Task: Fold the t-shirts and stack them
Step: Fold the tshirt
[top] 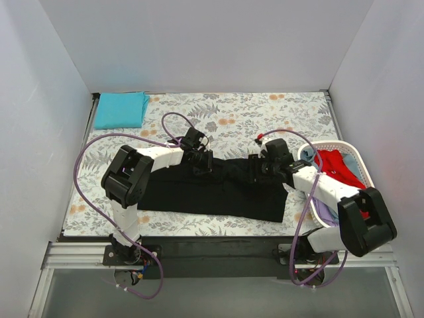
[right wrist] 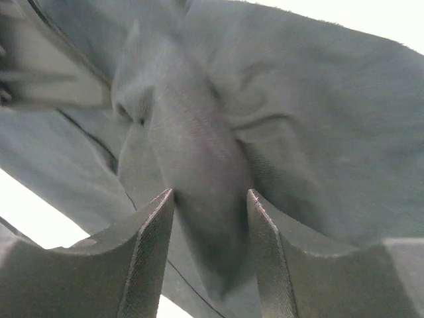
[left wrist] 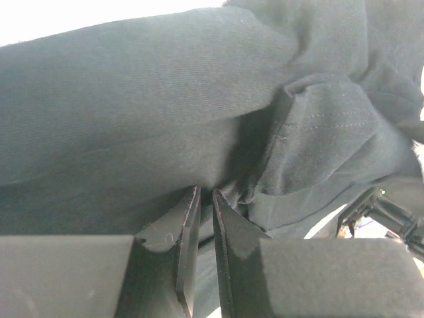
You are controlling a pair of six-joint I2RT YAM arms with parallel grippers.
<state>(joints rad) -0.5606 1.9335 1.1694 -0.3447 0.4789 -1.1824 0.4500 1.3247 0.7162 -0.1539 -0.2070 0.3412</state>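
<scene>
The black t-shirt [top: 218, 192] is spread across the near half of the floral-covered bench [top: 232, 119], and its far edge is hidden beneath both wrists. The left jaws are seen almost together, clamped on a fold of that shirt, though the pinch itself is lost in shadow. The right jaws are held apart, with a ridge of the cloth between them. A folded teal t-shirt [top: 120, 110] is set at the far left corner. A red t-shirt [top: 336, 165] is heaped in the white basket [top: 331, 144], which is partly covered by the right arm.
</scene>
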